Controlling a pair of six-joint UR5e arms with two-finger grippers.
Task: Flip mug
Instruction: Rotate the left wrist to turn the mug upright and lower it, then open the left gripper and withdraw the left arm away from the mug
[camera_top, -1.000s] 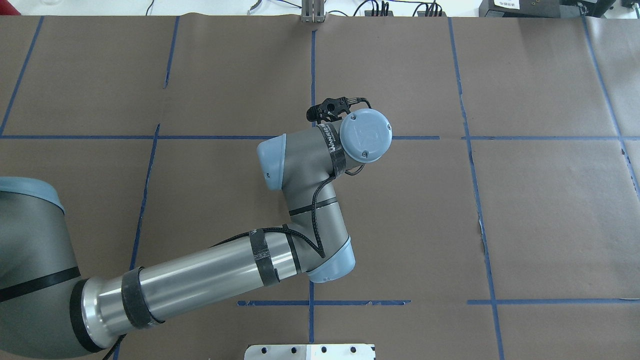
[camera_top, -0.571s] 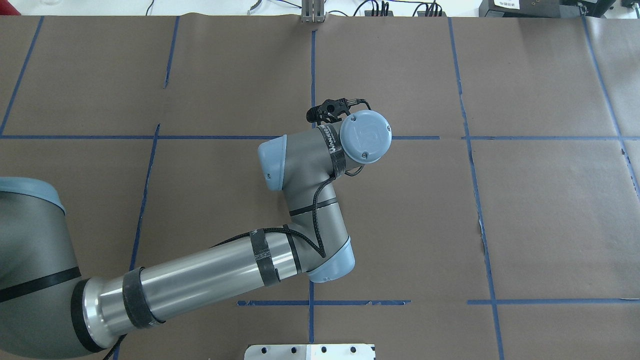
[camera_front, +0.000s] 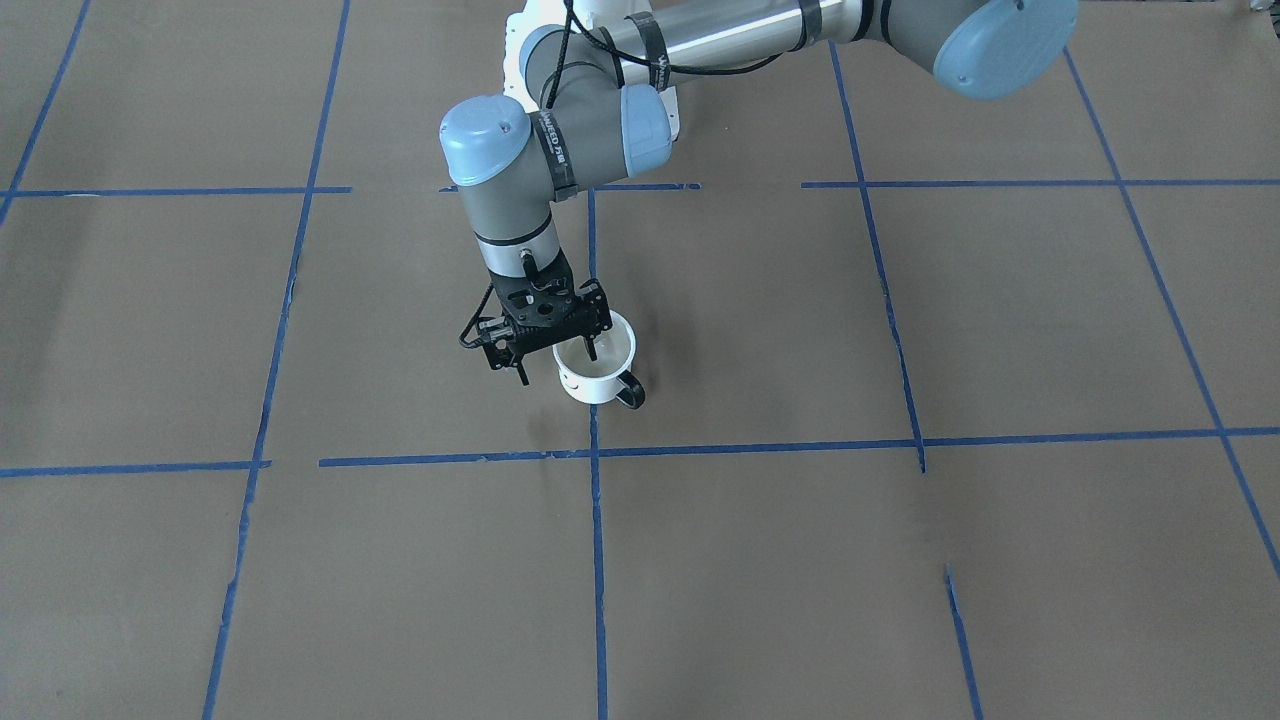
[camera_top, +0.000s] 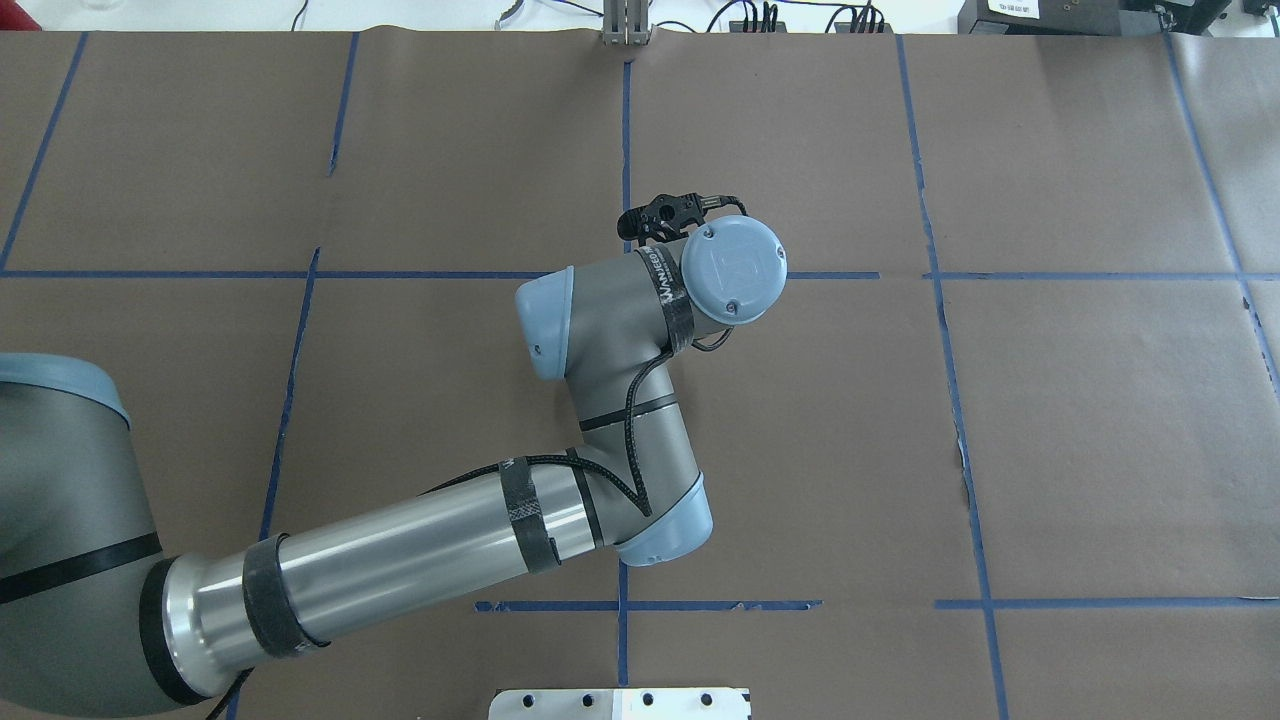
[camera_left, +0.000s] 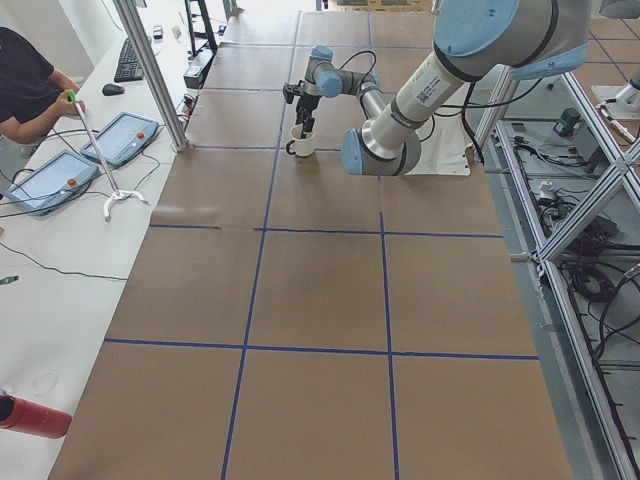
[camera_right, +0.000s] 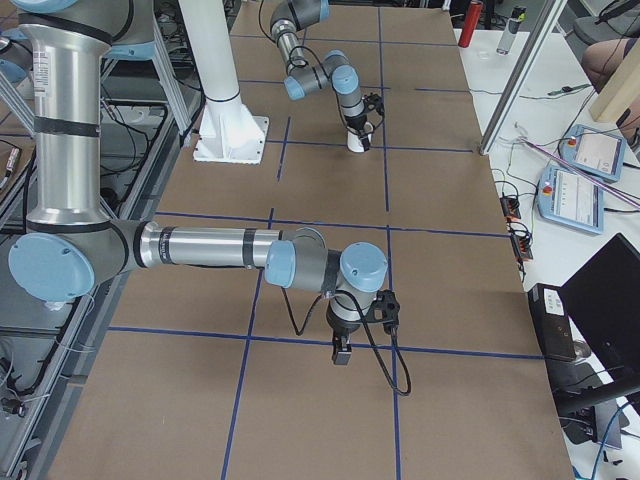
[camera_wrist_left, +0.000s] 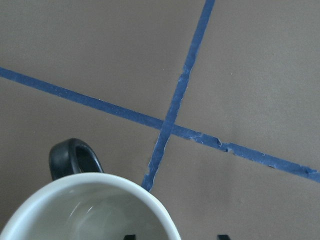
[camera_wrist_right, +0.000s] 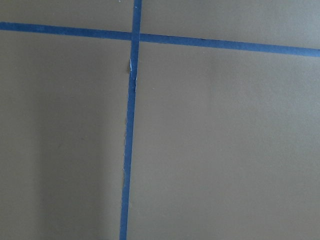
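The white mug (camera_front: 597, 372) stands upright on the brown paper, mouth up, with its black handle (camera_front: 630, 393) towards the camera in the front-facing view. My left gripper (camera_front: 555, 365) points down at a slight tilt and is open. It straddles the mug's wall, one finger inside the mouth and one outside. The left wrist view shows the mug's rim (camera_wrist_left: 90, 192), its cream inside and its handle (camera_wrist_left: 74, 157). In the overhead view the wrist hides the mug. My right gripper (camera_right: 341, 350) hangs low over bare paper far from the mug; I cannot tell whether it is open or shut.
Blue tape lines (camera_front: 595, 450) cross the paper just in front of the mug. A metal plate (camera_top: 620, 703) sits at the near table edge. A post (camera_left: 150, 75), tablets (camera_left: 120, 135) and an operator (camera_left: 25, 85) are at the side table.
The left wrist has shifted very slightly to the right in the overhead view. Nothing else has visibly moved.
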